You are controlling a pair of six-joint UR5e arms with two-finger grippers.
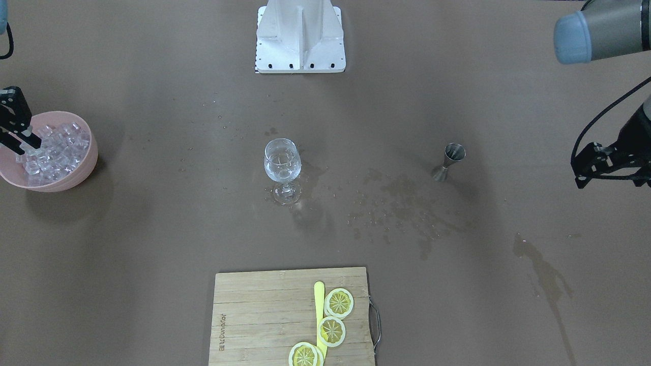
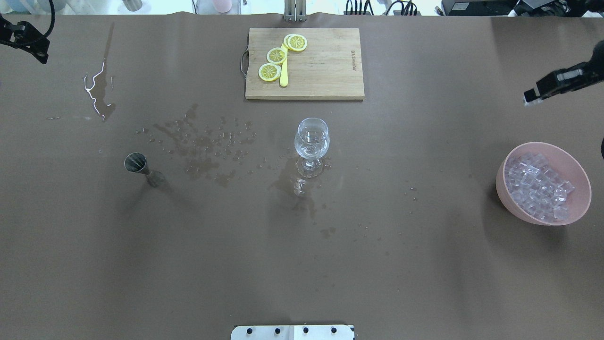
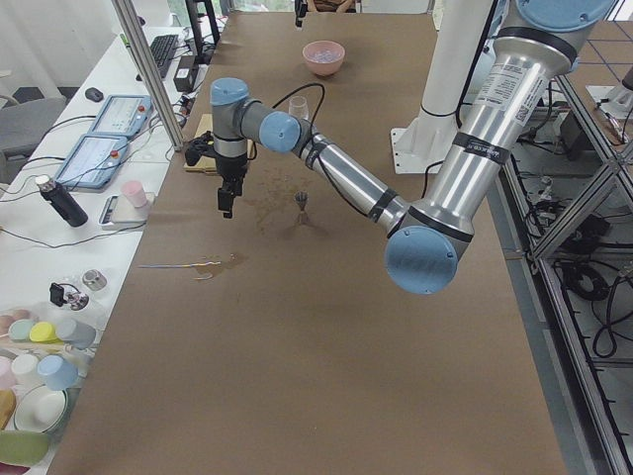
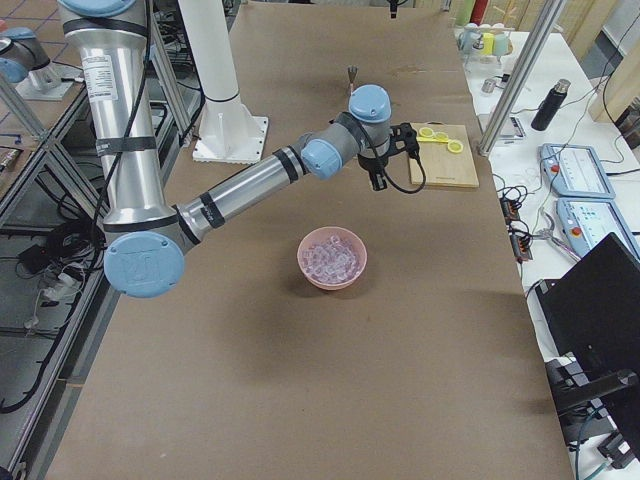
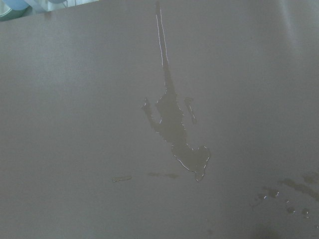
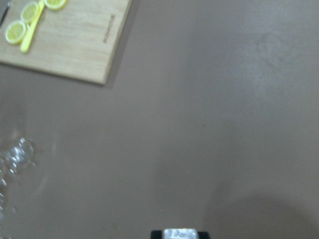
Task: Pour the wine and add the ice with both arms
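1. Closest to the right wrist lens, one small clear ice cube [image 6: 180, 232] sits pinched between the black fingertips of the right gripper [image 2: 532, 96]; the jaws are closed only as far as the cube allows.
2. That gripper hangs raised above the brown table [image 2: 424, 264], touching nothing else; the rest of the ice [image 2: 538, 189] lies heaped in the round pink bowl [image 2: 501, 182] at the robot's right end.
3. Over a wet streak [image 5: 174, 129] near the table's left end, the left gripper [image 3: 226, 203] points down and touches nothing; whether its jaws are spread or pressed together I cannot tell.
4. Mid-table, the clear stemmed glass [image 2: 311, 139] stands upright with spilled drops around its foot; the small steel hourglass-shaped jigger [image 2: 137, 163] stands upright on the robot's left of it, well apart.
5. At the far edge lies the bamboo cutting board [image 1: 254, 315]; it carries the yellow lemon slices [image 1: 338, 303] and a slim yellow utensil [image 1: 319, 300].
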